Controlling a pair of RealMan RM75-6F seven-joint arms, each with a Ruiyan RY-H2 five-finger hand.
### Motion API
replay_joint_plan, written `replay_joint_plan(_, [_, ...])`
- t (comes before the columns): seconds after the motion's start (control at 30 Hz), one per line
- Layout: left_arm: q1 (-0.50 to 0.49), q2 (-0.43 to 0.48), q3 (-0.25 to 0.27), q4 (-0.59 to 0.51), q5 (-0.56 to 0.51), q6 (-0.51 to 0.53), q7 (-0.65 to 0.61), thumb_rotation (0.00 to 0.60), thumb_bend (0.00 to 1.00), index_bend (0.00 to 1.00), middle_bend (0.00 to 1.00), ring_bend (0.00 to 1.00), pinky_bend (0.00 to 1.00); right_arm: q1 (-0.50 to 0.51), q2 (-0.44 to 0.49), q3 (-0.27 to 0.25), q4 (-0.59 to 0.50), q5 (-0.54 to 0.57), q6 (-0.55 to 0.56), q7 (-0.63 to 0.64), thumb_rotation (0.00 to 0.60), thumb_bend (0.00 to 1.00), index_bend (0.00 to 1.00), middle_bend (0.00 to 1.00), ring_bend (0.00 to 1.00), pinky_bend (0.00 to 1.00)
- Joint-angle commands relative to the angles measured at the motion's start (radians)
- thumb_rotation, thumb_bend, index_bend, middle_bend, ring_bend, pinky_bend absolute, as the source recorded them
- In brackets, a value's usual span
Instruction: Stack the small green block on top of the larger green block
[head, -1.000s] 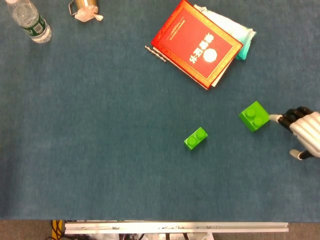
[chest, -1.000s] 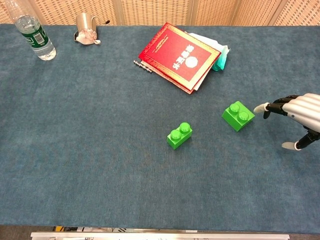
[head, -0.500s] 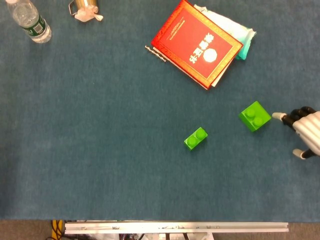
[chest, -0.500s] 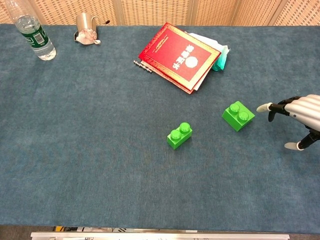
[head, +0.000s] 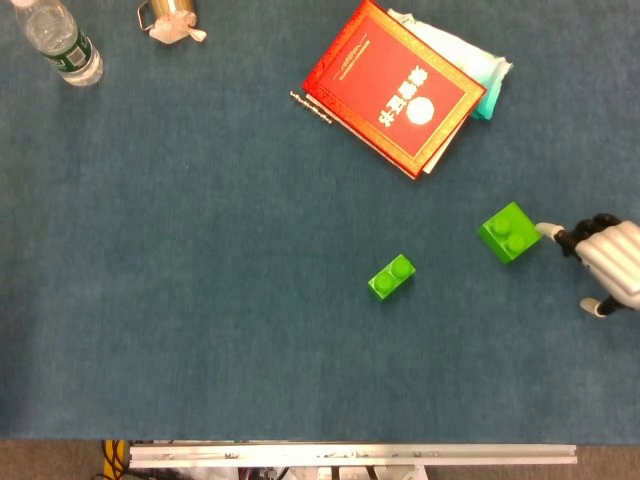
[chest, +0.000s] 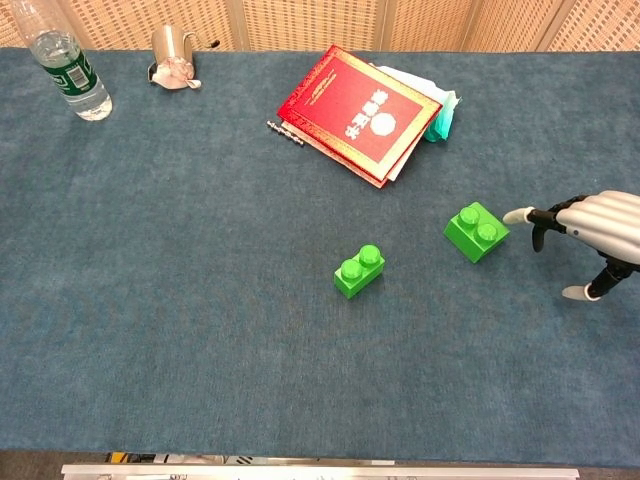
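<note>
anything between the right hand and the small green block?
Yes: the larger green block sits between the right hand and the small green block. Otherwise only bare blue table. Clearest in the head view.

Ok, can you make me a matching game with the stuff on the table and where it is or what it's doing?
Things:
1. small green block
2. larger green block
3. water bottle
4. red book

Places or states:
A. lies on a pale cloth, far side of the table
B. stands at the far left corner
C. right beside the right hand's fingers
D. alone near the table's middle

Pairs: 1-D, 2-C, 3-B, 4-A
</note>
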Motion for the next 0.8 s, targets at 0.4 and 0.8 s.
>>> replay_joint_plan(0.4, [0.005,0.003,-0.003,0.006,-0.002,0.003,-0.012,0.600,0.24,0.10,0.06,0.07,0.03,0.065,-0.117,0.059,0.064,0.079,-0.040,-0.079,0.600,0.14,0.10,0.39,0.24,0.21])
replay_joint_plan(0.8, [0.009,0.004,-0.006,0.007,-0.011,0.001,-0.015,0.600,0.24,0.10,0.06,0.07,0.03,0.124,-0.203,0.117,0.118,0.127,-0.041,-0.099,0.600,0.14,0.08,0.35,0.25,0.21])
